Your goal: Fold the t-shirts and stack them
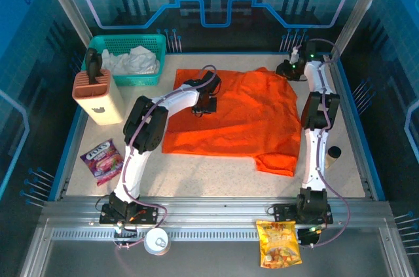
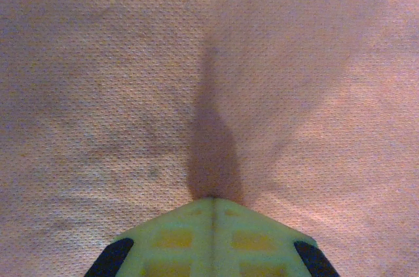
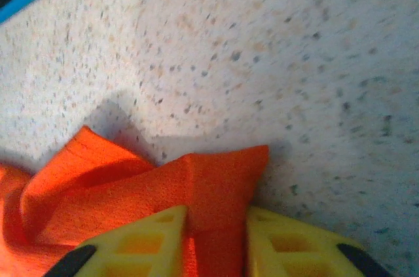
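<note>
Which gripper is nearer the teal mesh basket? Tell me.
Left. The left gripper sits on the bright orange cloth t-shirt, a little right of the teal mesh basket; the right gripper is closing on the shirt's far-right corner, well beyond.

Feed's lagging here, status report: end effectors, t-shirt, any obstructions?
Left end effector shut, tip down on t-shirt. Right end effector closing on its far right corner. Shirt lies spread, unfolded. Basket apart, far left.
</note>
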`<act>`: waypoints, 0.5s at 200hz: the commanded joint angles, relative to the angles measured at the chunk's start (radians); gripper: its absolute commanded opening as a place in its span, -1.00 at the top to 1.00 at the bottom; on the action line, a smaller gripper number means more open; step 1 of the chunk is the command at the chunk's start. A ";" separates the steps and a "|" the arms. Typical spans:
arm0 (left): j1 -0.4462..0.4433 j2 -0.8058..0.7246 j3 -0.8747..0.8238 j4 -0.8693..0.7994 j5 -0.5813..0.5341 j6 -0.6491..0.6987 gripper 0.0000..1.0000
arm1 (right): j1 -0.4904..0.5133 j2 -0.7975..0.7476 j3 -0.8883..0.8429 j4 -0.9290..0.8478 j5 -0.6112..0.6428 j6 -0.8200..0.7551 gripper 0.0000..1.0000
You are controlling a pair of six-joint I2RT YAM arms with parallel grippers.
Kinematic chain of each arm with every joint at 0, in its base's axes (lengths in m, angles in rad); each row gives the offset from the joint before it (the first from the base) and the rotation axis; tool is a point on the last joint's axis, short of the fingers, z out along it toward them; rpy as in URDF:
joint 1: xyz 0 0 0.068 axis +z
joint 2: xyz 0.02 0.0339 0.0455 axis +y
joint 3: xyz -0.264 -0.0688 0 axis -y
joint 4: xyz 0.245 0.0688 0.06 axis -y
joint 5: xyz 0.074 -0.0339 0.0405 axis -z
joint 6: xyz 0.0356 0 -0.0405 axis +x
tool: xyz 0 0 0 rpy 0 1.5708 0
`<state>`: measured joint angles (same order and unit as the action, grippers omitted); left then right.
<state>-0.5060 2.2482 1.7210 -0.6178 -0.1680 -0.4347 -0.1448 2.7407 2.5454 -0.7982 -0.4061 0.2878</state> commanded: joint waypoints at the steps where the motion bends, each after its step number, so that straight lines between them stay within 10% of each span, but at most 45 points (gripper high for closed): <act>1: 0.009 0.012 -0.059 -0.068 -0.022 0.012 1.00 | 0.010 -0.101 -0.066 -0.009 -0.050 -0.004 0.68; 27: 0.009 -0.010 -0.085 -0.058 -0.028 0.009 1.00 | 0.012 -0.236 -0.194 0.039 -0.043 -0.007 1.00; 100: 0.009 -0.033 -0.124 -0.027 -0.015 -0.005 1.00 | 0.142 -0.652 -0.719 0.281 0.029 -0.015 1.00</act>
<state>-0.5049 2.2044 1.6455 -0.5762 -0.1864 -0.4377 -0.0792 2.1990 1.9820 -0.6338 -0.4122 0.2829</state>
